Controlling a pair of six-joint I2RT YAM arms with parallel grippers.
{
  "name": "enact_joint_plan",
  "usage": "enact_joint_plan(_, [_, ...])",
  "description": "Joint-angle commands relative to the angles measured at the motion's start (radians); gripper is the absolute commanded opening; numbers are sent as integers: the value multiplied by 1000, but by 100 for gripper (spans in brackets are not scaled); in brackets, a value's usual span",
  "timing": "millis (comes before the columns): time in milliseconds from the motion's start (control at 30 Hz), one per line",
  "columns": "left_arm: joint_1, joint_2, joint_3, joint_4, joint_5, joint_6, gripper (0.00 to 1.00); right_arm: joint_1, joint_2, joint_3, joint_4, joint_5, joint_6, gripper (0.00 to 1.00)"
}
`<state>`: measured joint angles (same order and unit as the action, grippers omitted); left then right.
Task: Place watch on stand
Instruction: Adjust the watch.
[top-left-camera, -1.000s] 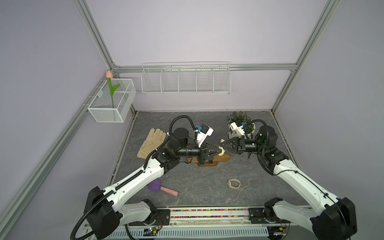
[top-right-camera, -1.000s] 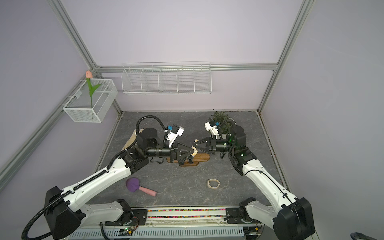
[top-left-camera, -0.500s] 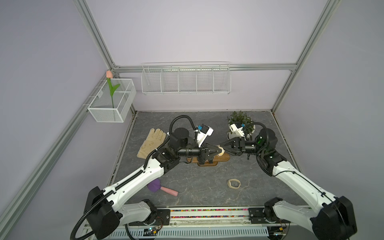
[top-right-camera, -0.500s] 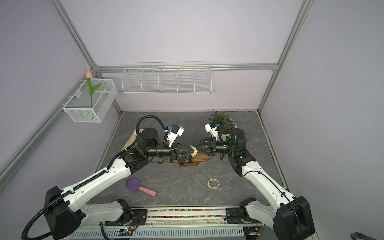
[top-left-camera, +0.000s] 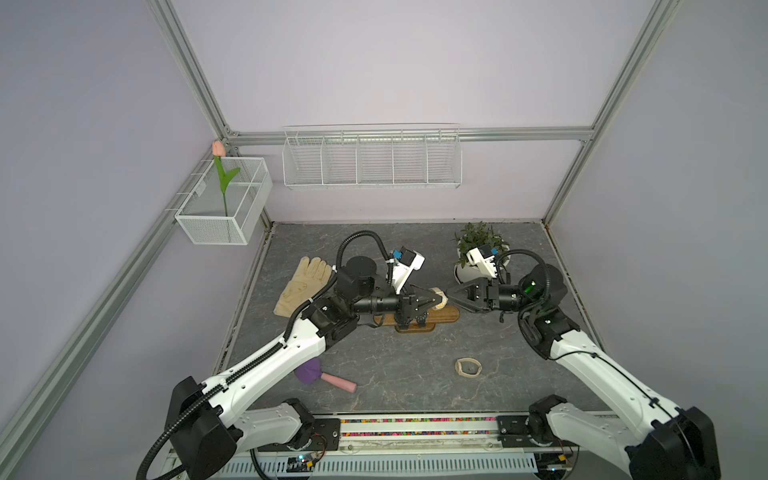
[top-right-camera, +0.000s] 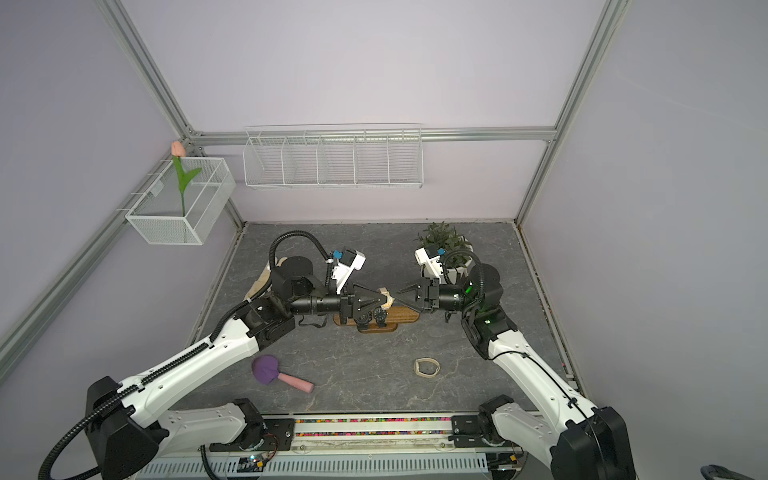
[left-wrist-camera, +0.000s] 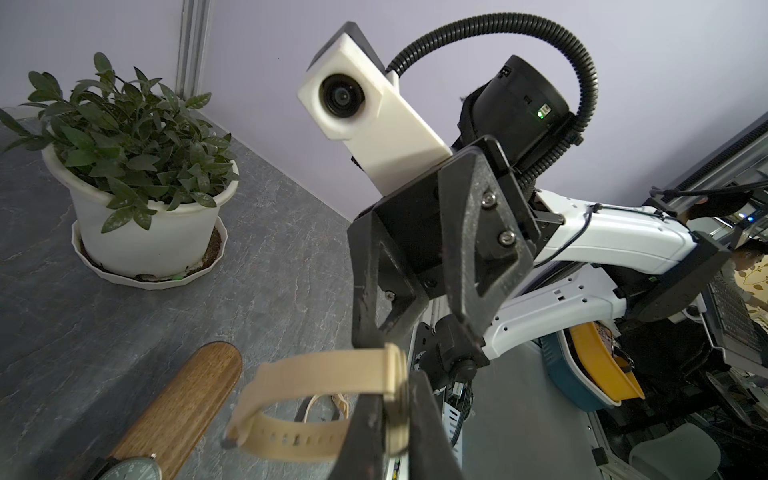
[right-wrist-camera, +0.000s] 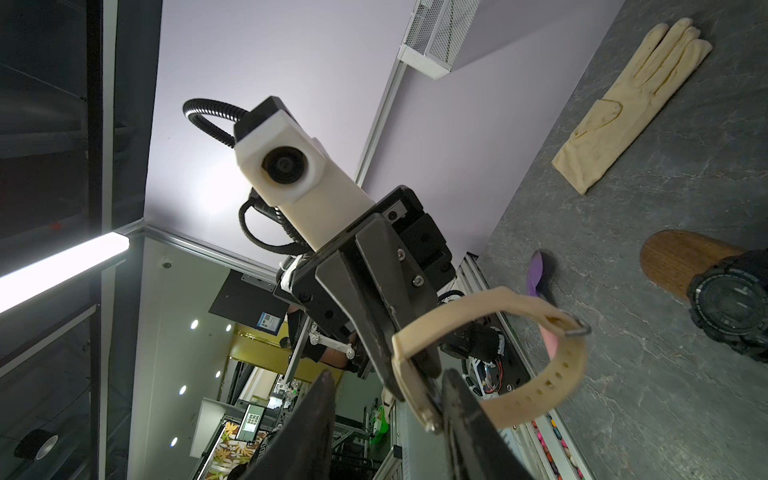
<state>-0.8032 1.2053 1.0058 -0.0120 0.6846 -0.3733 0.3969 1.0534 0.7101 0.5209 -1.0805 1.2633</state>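
Both top views: near the middle of the table (top-left-camera: 374, 249) (top-right-camera: 340, 249), a clenched left gripper (top-left-camera: 432, 303) (top-right-camera: 383, 300) with the beige watch (top-left-camera: 440, 300) (top-right-camera: 387, 300) pinched at its tip. Held in the air over the end of the stand (top-left-camera: 449, 316) (top-right-camera: 407, 319) nearer the right arm, not resting on it. Tip to tip with it, the right gripper (top-left-camera: 452, 300) (top-right-camera: 400, 297), jaws spread now where a second ago pinched together.

Left wrist view: watch case clamped between the left gripper's fingers (left-wrist-camera: 432, 436), strap looping out free above the stand's bare rounded end. Right gripper's open jaws just beyond the strap; touching it or not, cannot tell. Green-dialled watch (left-wrist-camera: 133, 469) already on the bar.

Right wrist view: parted jaws straddling one end of the case, nothing clamped yet. Black watch (right-wrist-camera: 731, 303) already wrapped round the stand.

Reads as a handover or re-grip being set up: likely calls for closing on the case before any release by the left. Placing itself not yet done.
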Motion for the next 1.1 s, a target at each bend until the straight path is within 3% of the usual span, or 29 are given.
enact_joint_plan(0, [1,3,20,34,-6,-23,0,0,-4,-21,73,-31,37,45])
enact_joint_plan(100, [2,13,27,33,-2,-27,0,4,-7,-28,134,-35,61,44])
enact_joint_plan(433, [1,37,37,60,20,-51,0,9,-12,-32,173,-29,54,21])
enact_joint_plan(933, [2,82,57,61,46,-64,0,29,-13,-27,175,-27,32,23])
enact_joint_plan(1067, [4,81,58,60,43,-62,0,29,-18,-27,162,-27,19,14])
